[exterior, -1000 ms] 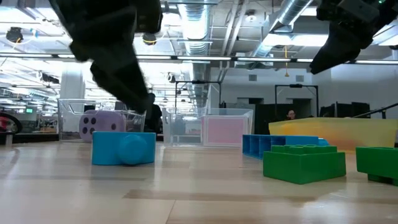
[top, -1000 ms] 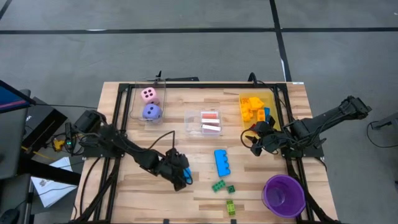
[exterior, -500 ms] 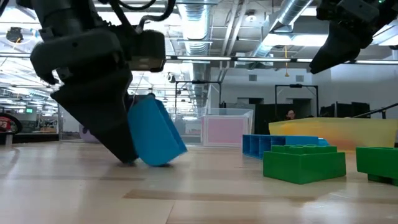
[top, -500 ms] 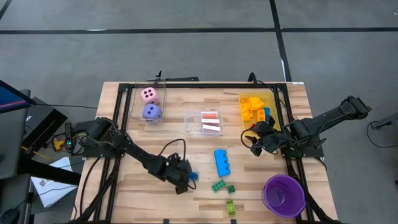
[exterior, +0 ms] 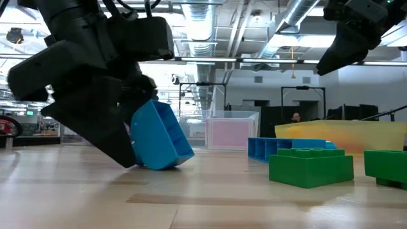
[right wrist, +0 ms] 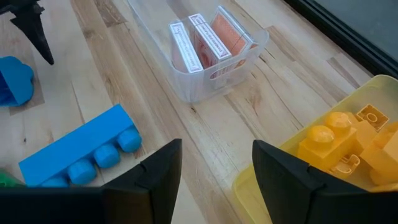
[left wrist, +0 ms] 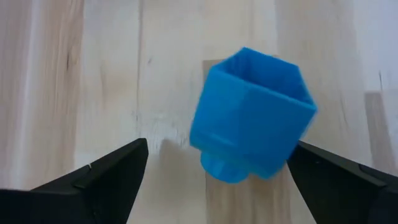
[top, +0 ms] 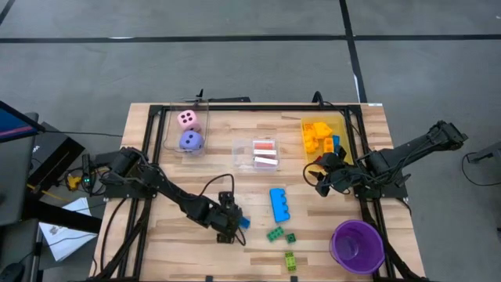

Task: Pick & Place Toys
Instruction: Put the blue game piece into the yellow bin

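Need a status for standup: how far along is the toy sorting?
Done: two dice in the left clear bin, cards in the middle bin, yellow bricks in the yellow bin. In hand: the left hand is open around a tilted small blue brick, not gripping it. Left: the long blue brick and green bricks on the table. The right hand hovers by the yellow bin.
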Controlling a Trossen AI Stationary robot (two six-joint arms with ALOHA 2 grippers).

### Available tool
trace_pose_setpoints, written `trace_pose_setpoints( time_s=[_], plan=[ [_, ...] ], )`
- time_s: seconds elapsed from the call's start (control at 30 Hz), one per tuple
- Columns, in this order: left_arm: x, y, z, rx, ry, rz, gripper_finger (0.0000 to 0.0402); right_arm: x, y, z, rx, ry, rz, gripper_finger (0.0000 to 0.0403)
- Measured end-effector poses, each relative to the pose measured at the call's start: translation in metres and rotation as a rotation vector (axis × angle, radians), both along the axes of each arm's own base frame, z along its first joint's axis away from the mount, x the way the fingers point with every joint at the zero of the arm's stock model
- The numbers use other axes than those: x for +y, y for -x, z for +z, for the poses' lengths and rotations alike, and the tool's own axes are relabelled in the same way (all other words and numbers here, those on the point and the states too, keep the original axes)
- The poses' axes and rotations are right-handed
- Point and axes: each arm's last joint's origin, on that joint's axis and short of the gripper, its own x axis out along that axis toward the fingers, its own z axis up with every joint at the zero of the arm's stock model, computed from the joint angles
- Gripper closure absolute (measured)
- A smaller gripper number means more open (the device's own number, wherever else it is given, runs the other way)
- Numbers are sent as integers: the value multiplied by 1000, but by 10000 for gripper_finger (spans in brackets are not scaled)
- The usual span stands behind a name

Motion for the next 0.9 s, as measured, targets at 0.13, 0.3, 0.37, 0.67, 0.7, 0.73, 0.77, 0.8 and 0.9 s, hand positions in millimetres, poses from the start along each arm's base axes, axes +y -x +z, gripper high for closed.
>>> trace_pose_setpoints(
  time_s=[0.13, 0.3, 0.37, 0.67, 0.7, 0.73, 0.77, 0.8, 0.9],
  plan=[
    [-1, -1, 1, -2, -49, -90, 28, 0, 0, 0, 0, 0, 0, 214],
    [-3, -6, 4, -57, -50, -133, 28, 0, 0, 0, 0, 0, 0, 214],
    [-3, -9, 5, -80, -46, -139, 28, 0, 0, 0, 0, 0, 0, 214],
    [-5, -11, 7, -100, 3, -140, 67, 0, 0, 0, 0, 0, 0, 214],
    [-5, -11, 7, -100, 4, -138, 80, 0, 0, 0, 0, 0, 0, 214],
    [-5, -11, 7, -100, 6, -136, 94, 0, 0, 0, 0, 0, 0, 214],
    [-5, -11, 7, -97, 12, -138, 108, 0, 0, 0, 0, 0, 0, 214],
    [-5, -11, 6, -94, 20, -141, 123, 0, 0, 0, 0, 0, 0, 214],
    [-5, -11, 6, -93, 23, -142, 171, 0, 0, 0, -2, -1, 0, 214]
  ],
)
